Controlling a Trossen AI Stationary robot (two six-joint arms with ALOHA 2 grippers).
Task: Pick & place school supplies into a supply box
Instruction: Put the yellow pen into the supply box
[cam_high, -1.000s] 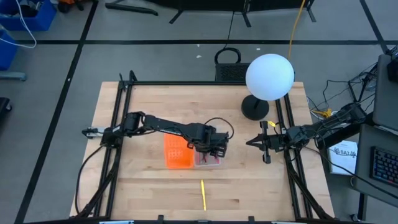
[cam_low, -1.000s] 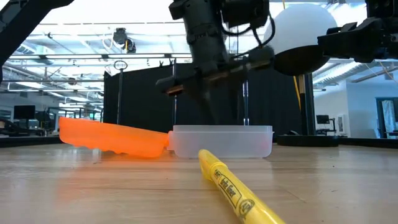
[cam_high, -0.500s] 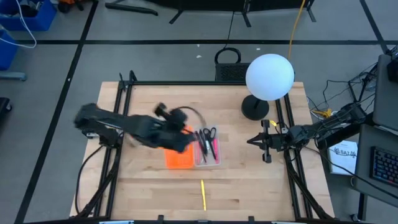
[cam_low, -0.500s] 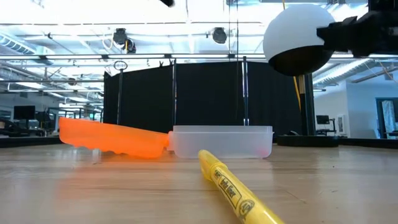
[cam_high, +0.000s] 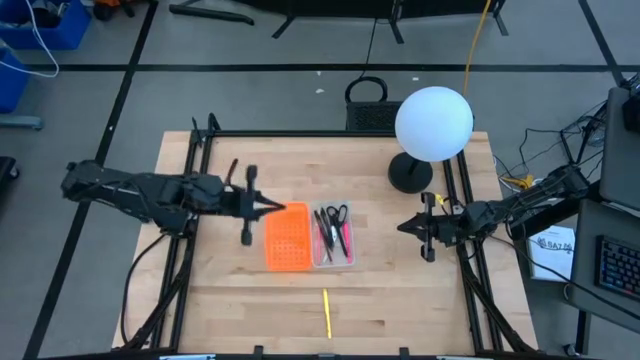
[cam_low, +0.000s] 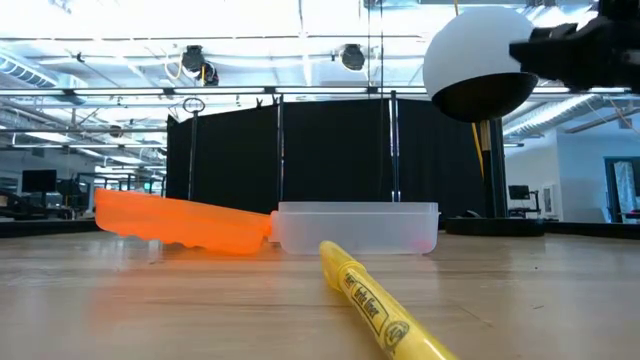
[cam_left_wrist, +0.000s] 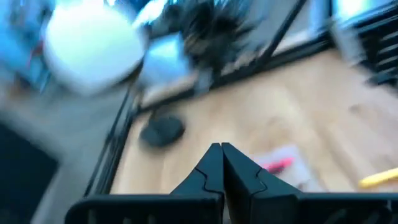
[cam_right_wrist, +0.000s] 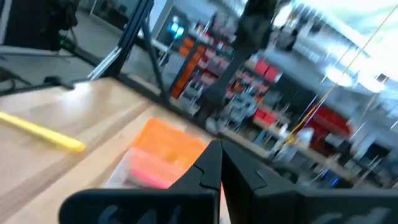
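Observation:
The clear supply box (cam_high: 334, 236) sits mid-table with the black-handled scissors (cam_high: 336, 214) and several pens, pink and black, lying inside; its wall shows in the low view (cam_low: 357, 228). A yellow highlighter (cam_high: 326, 313) lies on the wood near the front edge, also close in the low view (cam_low: 378, 310). My left gripper (cam_high: 277, 207) is shut and empty, left of the orange perforated piece (cam_high: 286, 239). My right gripper (cam_high: 402, 228) is shut and empty at the table's right side.
A white globe lamp (cam_high: 433, 123) on a black base (cam_high: 410, 173) stands at the back right. The orange perforated piece lies against the box's left side. Black frame rails (cam_high: 187, 240) run along both table sides. Bare wood lies at the front left.
My left gripper has risen from over the supply box and drawn back fast toward the table's left edge, past the orange piece. The scissors and pens, hidden under it before, now show lying in the box. The right arm has risen slightly.

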